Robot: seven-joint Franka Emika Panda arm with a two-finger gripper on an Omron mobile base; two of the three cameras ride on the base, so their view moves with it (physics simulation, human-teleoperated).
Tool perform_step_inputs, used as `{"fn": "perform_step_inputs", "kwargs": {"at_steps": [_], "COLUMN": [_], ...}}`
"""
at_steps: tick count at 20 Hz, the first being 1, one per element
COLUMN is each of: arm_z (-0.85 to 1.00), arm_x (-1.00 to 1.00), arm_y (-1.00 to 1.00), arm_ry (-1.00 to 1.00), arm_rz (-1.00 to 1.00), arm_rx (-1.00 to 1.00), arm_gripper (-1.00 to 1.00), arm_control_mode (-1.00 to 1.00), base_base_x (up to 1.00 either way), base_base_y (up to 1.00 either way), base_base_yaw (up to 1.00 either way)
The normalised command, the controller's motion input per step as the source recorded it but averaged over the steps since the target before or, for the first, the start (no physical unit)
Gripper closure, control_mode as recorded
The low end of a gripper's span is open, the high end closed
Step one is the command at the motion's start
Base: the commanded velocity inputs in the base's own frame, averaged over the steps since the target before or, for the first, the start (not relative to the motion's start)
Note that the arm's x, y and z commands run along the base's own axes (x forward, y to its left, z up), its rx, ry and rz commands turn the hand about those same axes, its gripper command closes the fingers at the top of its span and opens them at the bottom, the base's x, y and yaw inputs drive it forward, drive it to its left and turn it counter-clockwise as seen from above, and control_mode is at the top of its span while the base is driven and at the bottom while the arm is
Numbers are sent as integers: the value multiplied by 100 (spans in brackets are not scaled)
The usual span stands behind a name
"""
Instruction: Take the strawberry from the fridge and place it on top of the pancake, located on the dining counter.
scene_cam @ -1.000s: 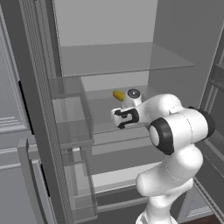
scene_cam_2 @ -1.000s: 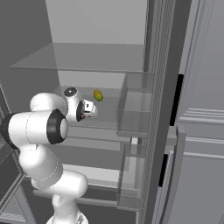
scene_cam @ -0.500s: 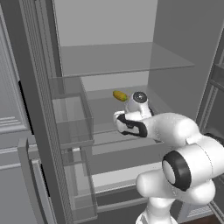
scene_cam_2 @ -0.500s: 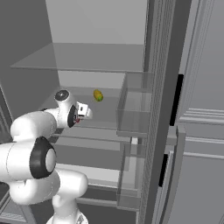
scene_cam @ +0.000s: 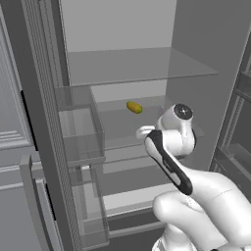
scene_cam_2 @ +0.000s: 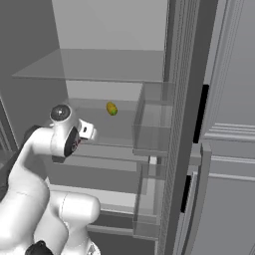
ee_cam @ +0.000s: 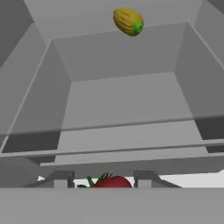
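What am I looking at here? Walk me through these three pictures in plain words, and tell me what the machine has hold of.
The machine is a white robot arm on a base that can drive, in a computer-rendered kitchen. It is reaching into an open fridge. Two pictures come from cameras on the base, one behind the arm to its left and one to its right, so they show the same scene from two sides. The third comes from a camera on the hand, looking along the gripper. A small yellow item with a green tip lies on a glass shelf. In the hand view, the red strawberry sits between the gripper's two tips, apparently gripped.
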Motion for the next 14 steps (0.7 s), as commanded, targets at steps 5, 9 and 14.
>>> {"fn": "perform_step_inputs", "kwargs": {"at_steps": [5, 9, 14], "arm_z": [70, 66, 67], "arm_x": [-97, -96, -81], "arm_y": [-16, -13, -7], "arm_ry": [0, 0, 0], "arm_rz": [0, 0, 0], "arm_rx": [2, 0, 0], "arm_gripper": [100, 100, 100], "arm_control_mode": [-100, -100, -100], "base_base_x": [0, 0, 0], "base_base_y": [0, 0, 0], "base_base_yaw": [0, 0, 0]}}
